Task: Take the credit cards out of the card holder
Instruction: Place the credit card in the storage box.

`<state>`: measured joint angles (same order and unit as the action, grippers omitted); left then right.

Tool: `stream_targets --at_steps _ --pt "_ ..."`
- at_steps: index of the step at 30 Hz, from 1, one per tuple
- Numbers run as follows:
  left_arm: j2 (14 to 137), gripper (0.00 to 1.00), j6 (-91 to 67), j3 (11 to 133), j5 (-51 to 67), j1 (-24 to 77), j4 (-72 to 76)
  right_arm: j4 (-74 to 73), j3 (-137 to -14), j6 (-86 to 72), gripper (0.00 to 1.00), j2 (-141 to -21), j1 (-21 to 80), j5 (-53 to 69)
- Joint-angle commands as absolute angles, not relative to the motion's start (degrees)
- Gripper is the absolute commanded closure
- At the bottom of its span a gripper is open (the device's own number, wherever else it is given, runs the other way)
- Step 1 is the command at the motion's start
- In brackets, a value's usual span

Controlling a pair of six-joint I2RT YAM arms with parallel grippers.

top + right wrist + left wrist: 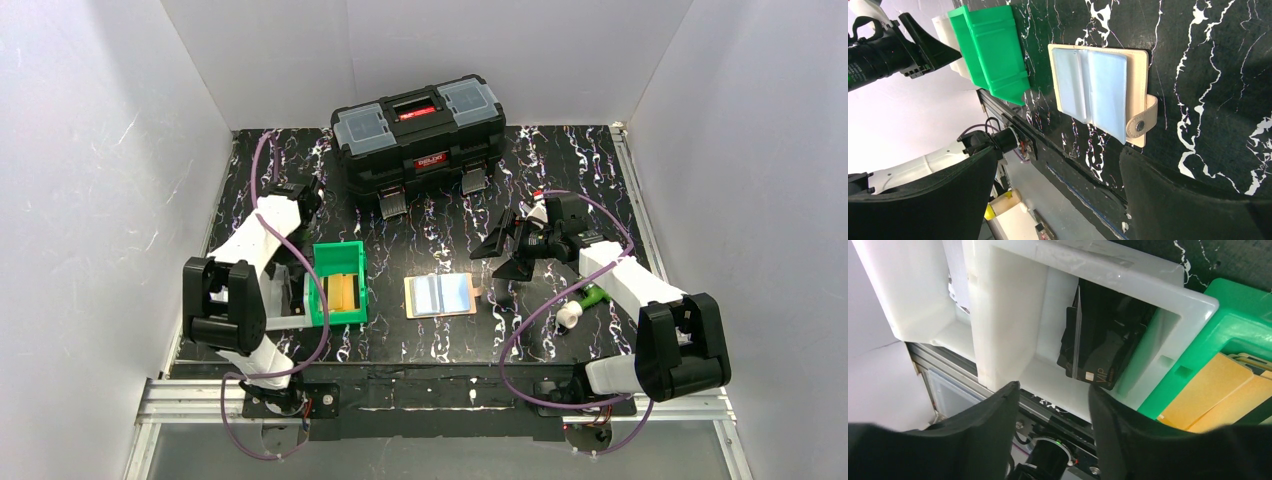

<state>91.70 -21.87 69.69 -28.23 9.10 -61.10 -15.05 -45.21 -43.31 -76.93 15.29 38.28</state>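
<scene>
Lying flat, the card holder (1098,90) looks slick; pinch its snap tab (1142,122). Left pincer (1053,389) and right pincer (1058,156) stand open, empty.

A black toolbox (418,140) with a red handle and two clear-lidded compartments sat at 12 o'clock on the counter (590,170), two grey latches on its near face. Toward 9 o'clock stood a green bin (335,250) holding yellow-tan slabs (343,292), with a white tray (1128,277) touching the bin's 9 o'clock wall. Near 4 o'clock lay a small green-and-white object (582,303). The counter was black with white marbling.
</scene>
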Motion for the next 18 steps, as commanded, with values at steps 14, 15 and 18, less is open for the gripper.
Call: stream_targets --at_steps 14,15,18 --pt "83.41 0.1 -22.26 73.5 -17.64 8.79 -62.04 -17.99 -47.2 -40.84 0.02 -76.39 15.29 35.05" --pt "82.92 0.08 -22.24 73.81 -16.22 8.79 -62.01 -18.46 -47.46 -40.6 0.02 -76.48 15.36 34.68" --pt "81.29 0.02 -21.98 74.69 -10.69 8.79 -61.37 -20.34 -48.45 -39.72 0.02 -76.49 15.95 32.36"
